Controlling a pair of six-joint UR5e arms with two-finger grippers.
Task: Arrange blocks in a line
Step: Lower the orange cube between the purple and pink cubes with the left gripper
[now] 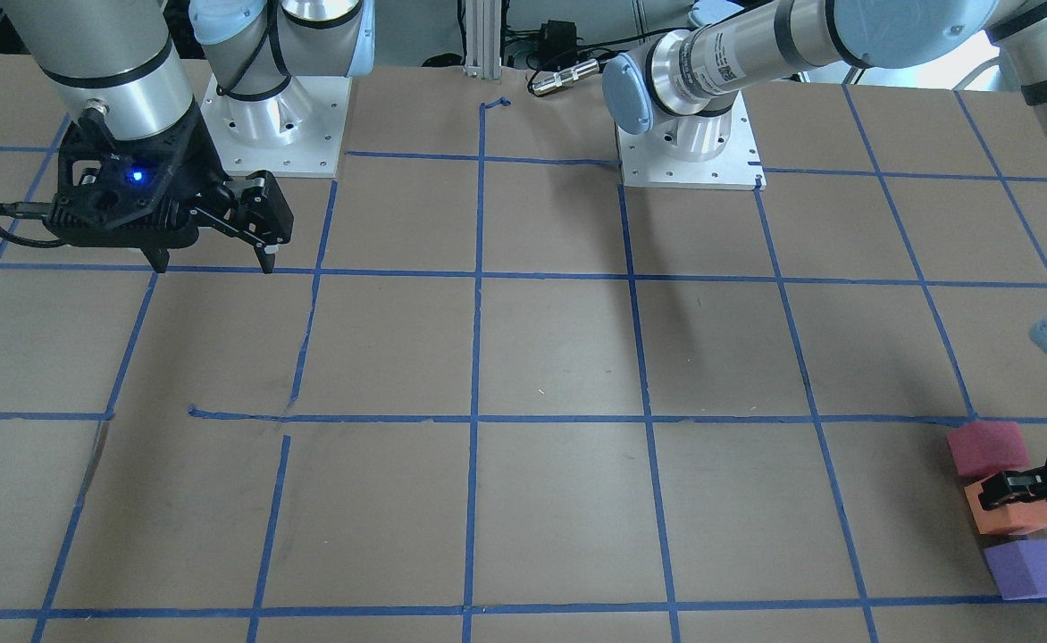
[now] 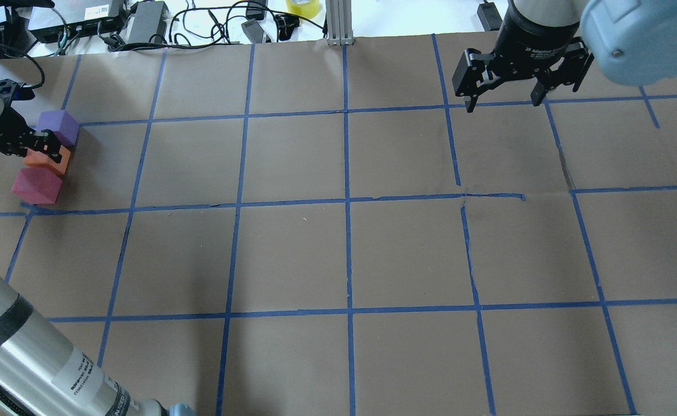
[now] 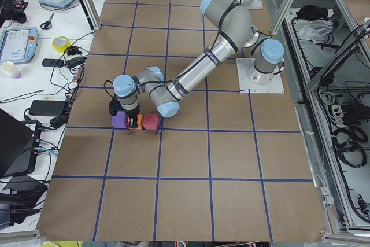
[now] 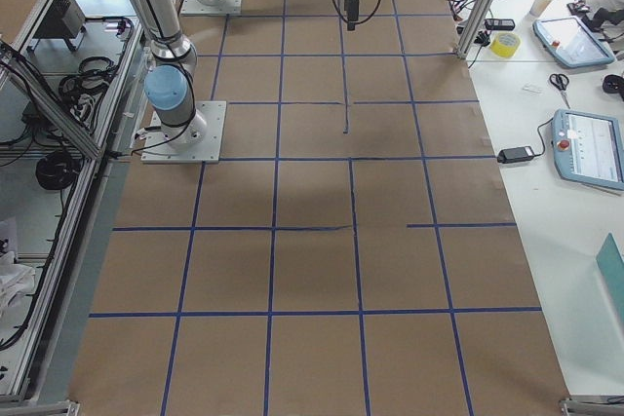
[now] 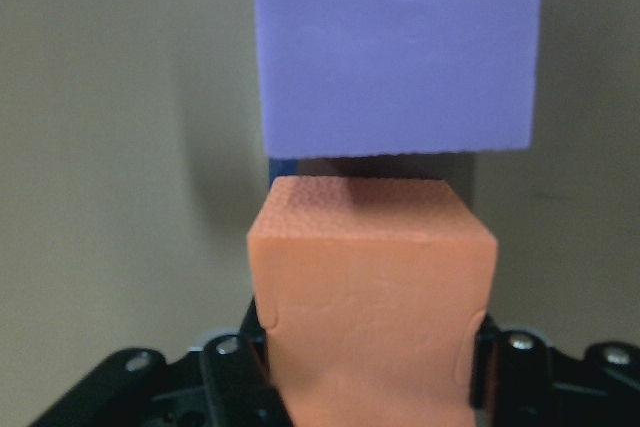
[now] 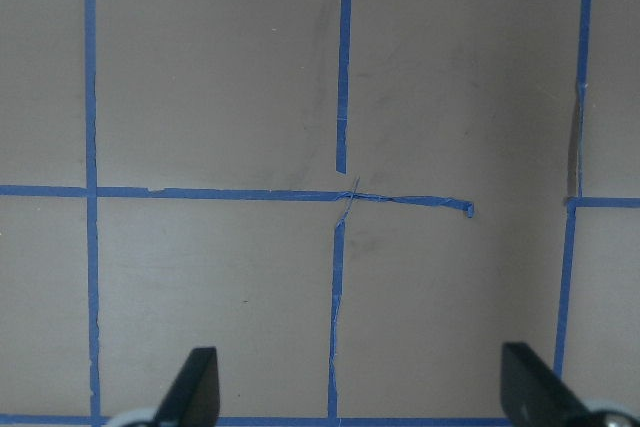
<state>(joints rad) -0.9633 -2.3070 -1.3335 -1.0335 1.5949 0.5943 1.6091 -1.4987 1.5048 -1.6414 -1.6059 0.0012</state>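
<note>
Three blocks stand in a short row near the table's far-left edge in the overhead view: purple, orange and pinkish-red. They also show in the front view as pinkish-red, orange and purple. My left gripper is opening around the middle orange block. In the left wrist view the orange block sits between the fingers, with the purple block just beyond it across a thin gap. My right gripper is open and empty above the far right of the table.
The brown table carries a blue tape grid. Cables and power supplies lie beyond its far edge. The arm bases stand on the robot's side. The blocks sit close to the table's left edge.
</note>
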